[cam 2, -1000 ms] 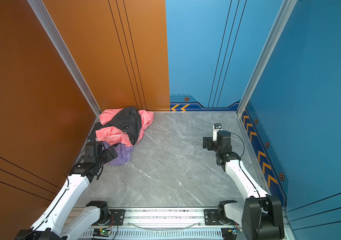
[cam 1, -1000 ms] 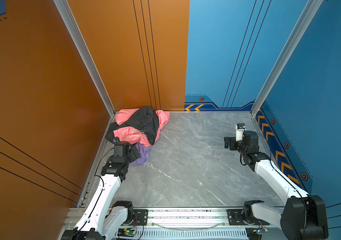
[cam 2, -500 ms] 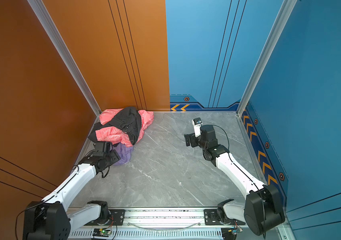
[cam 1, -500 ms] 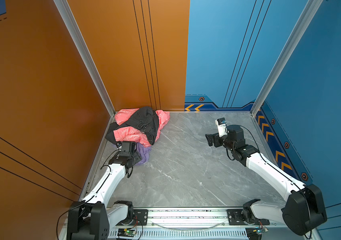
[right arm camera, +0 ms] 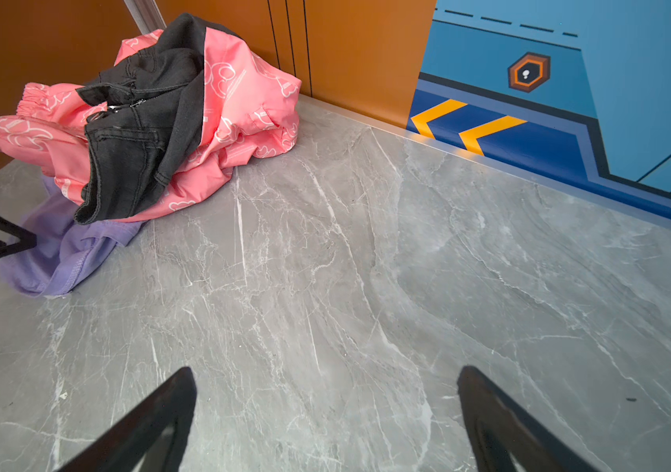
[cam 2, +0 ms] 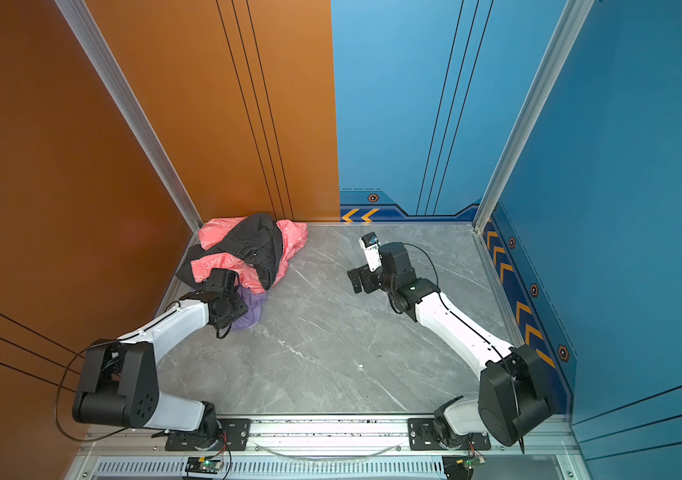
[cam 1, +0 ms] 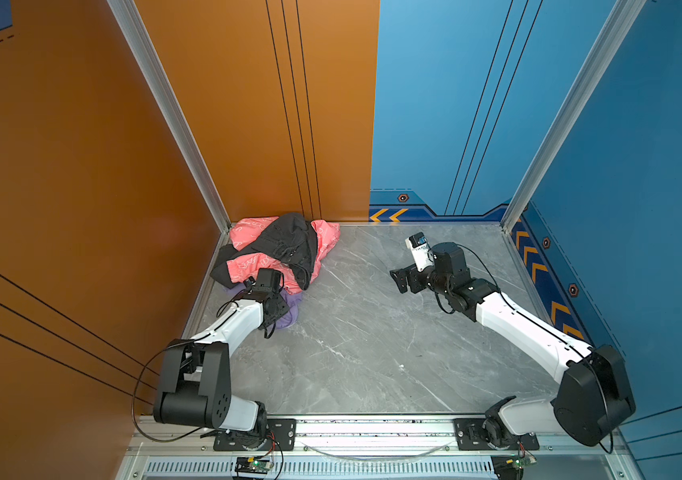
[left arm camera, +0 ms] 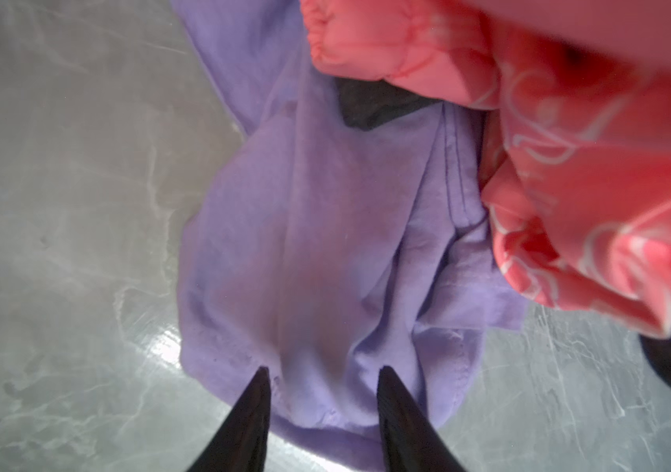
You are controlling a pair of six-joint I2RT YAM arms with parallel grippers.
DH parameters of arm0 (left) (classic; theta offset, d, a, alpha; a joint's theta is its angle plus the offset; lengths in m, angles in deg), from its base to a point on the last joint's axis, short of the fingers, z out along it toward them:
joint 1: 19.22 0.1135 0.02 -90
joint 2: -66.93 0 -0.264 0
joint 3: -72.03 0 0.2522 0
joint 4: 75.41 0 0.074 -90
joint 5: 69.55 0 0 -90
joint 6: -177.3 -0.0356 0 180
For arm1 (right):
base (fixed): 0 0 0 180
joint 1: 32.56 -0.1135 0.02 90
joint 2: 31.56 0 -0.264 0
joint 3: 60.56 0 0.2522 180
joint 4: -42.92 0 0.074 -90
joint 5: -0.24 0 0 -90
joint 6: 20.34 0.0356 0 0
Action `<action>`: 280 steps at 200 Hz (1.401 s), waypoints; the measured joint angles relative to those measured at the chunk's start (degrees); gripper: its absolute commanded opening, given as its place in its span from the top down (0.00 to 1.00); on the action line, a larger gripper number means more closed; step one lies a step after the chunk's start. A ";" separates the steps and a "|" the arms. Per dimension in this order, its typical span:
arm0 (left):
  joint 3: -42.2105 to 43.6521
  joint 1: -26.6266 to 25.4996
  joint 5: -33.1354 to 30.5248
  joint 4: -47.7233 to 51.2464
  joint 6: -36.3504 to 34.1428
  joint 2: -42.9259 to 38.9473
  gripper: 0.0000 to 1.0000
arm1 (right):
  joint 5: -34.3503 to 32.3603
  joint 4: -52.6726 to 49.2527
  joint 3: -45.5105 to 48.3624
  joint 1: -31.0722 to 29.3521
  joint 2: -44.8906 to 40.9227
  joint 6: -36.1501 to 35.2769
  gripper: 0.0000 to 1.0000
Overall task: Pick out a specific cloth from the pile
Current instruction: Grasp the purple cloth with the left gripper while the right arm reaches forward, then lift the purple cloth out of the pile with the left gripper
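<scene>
The pile (cam 1: 281,249) lies in the far left corner in both top views: coral-pink fabric with white print under a black garment. The cloth (left arm camera: 325,224), plain lavender, sticks out from under the pile's near edge (cam 1: 290,311) (cam 2: 253,312) onto the grey floor. My left gripper (left arm camera: 322,370) points down onto it, jaws half narrowed, a raised fold of the lavender cloth between the fingertips (left arm camera: 262,378). Its wrist hides the fingers in both top views. My right gripper (right arm camera: 327,380) hangs open and empty over bare floor right of the pile (cam 1: 401,280), facing the pile (right arm camera: 154,122).
The orange wall (cam 1: 82,187) runs close along the left side of the pile, and the back wall (cam 1: 331,124) stands right behind it. Grey marbled floor (cam 1: 372,340) spreads between the two arms. A blue wall (cam 1: 621,208) bounds the right side.
My left arm has dropped low and reached onto the lavender cloth, and its jaws have narrowed around a fold. My right arm has swung left toward the middle and risen a little, still open.
</scene>
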 measured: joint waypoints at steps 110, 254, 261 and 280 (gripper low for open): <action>-0.57 0.00 0.39 -0.44 2.43 5.75 1.00 | -0.09 -1.64 -0.94 -2.97 1.31 -0.39 0.00; -7.21 -4.26 -1.27 1.51 -11.52 -20.22 1.00 | -2.08 -2.08 -7.28 -4.00 5.44 -4.22 0.00; -7.61 -4.37 -1.53 1.70 -12.26 -21.11 1.00 | -2.08 -2.08 -7.28 -4.07 5.44 -4.52 0.00; -8.66 -4.50 -2.36 1.86 -14.25 -23.23 1.00 | -2.05 -2.32 -7.91 -4.20 5.49 -5.09 0.00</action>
